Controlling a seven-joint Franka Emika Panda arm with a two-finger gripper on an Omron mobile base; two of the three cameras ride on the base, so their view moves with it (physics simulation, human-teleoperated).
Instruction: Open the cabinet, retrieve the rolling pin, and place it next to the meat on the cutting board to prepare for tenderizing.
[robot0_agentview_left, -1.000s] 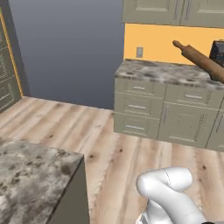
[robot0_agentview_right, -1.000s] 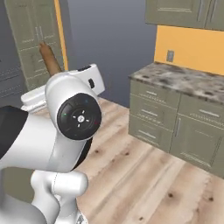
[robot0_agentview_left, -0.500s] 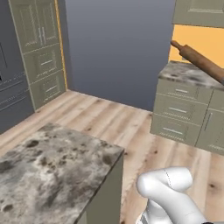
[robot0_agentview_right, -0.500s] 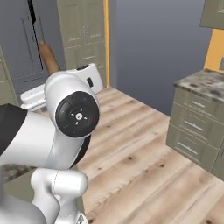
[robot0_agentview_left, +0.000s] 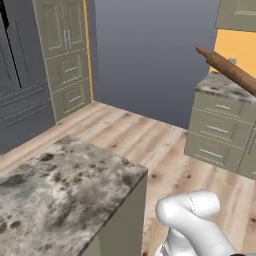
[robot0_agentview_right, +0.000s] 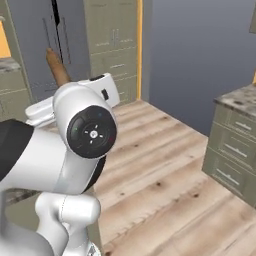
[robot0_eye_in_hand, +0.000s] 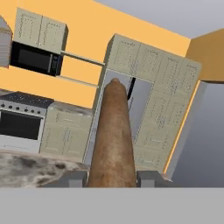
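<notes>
While a grey-speckled counter (robot0_agentview_left: 65, 190) lies below, the rolling pin (robot0_eye_in_hand: 113, 140) is pinched lengthwise by the gripper (robot0_eye_in_hand: 111, 178).

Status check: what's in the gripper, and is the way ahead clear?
Gripper shut on rolling pin, pin carried high. Cutting board and meat not in sight. Stone-topped counter close ahead on the left; open wood floor beyond.
</notes>
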